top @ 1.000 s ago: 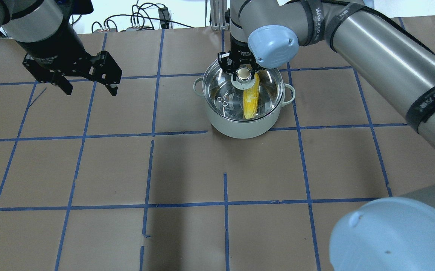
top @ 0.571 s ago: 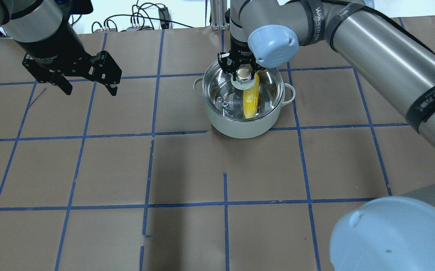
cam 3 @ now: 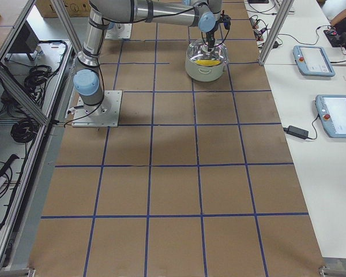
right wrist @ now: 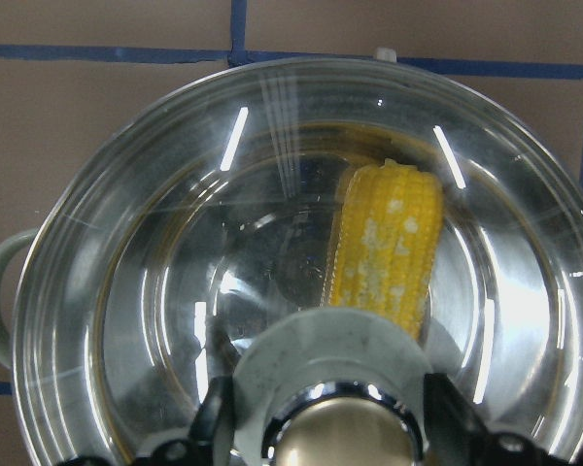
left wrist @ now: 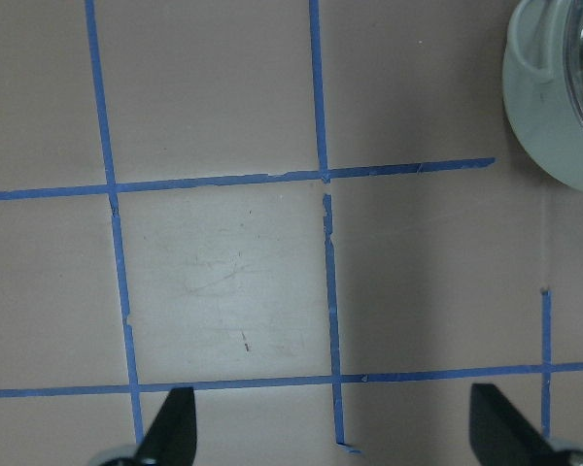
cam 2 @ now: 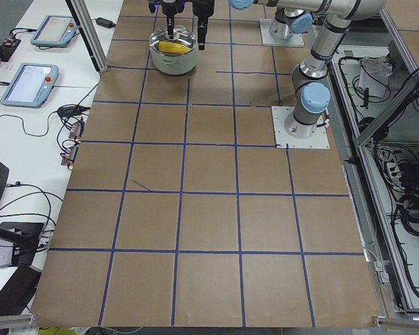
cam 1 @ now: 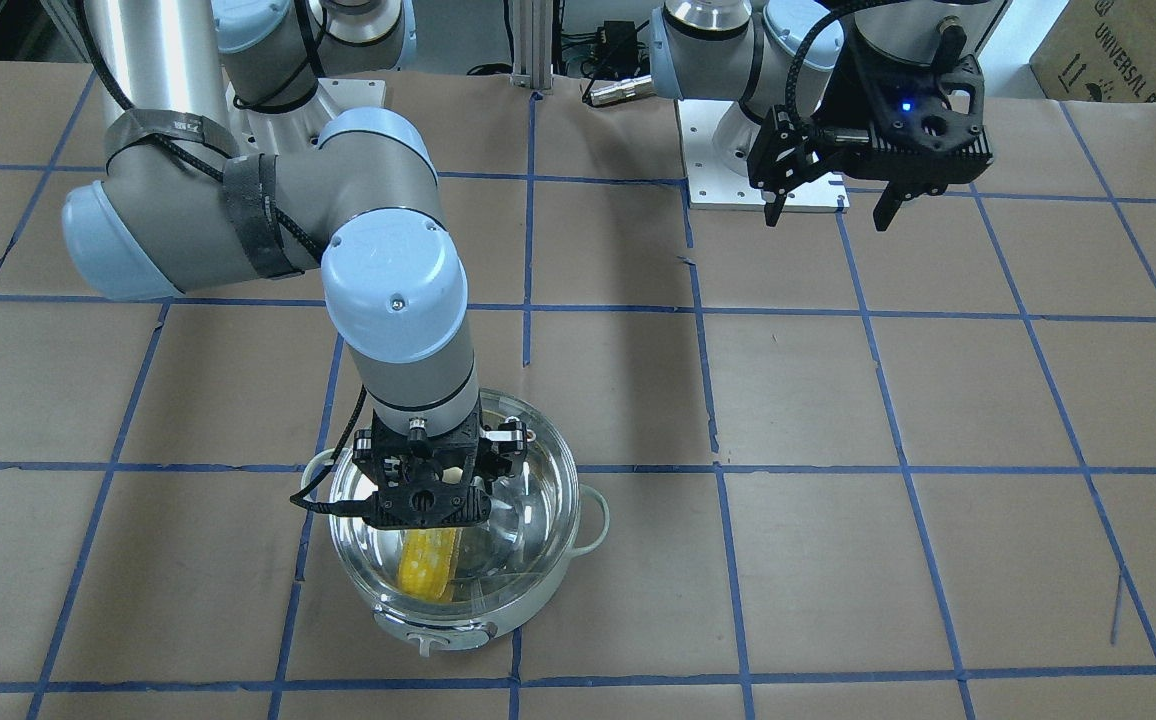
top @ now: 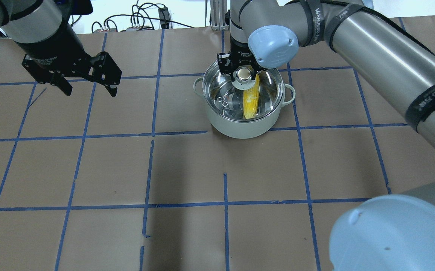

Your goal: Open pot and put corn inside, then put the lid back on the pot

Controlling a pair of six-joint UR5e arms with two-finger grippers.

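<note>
Task so far: by my reading nearly finished. The corn is in the pot and the lid looks seated on the rim again.
Task left: probably only letting go of the knob and lifting clear. Whether the lid sits fully flush all round I cannot tell.
Table (top: pixel 202 169): brown paper with a blue tape grid, spread under both grippers.
Pot (top: pixel 240 128): directly under the right gripper and standing upright. It is well apart from the left gripper, whose wrist view catches only its edge in one corner.
Lid (top: pixel 227 94): clear glass, lying level across the pot's mouth, immediately below the right gripper's fingers.
Left gripper (top: pixel 90 90): spread wide and holding nothing. It hangs above bare paper.
Right gripper (top: pixel 244 75): pointing straight down over the lid's centre. The jaws are at about the knob's width, with a finger on either side. Whether they are gripping the lid by its knob or already letting go, and how firmly any grip holds, I cannot tell.
Corn (right wrist: pixel 384 243): inside the pot, seen through the glass. It is below the right gripper and reaches from under the knob towards the pot wall.
Knob (right wrist: pixel 348 442): between the right gripper's fingers, on its pale collar.
</note>
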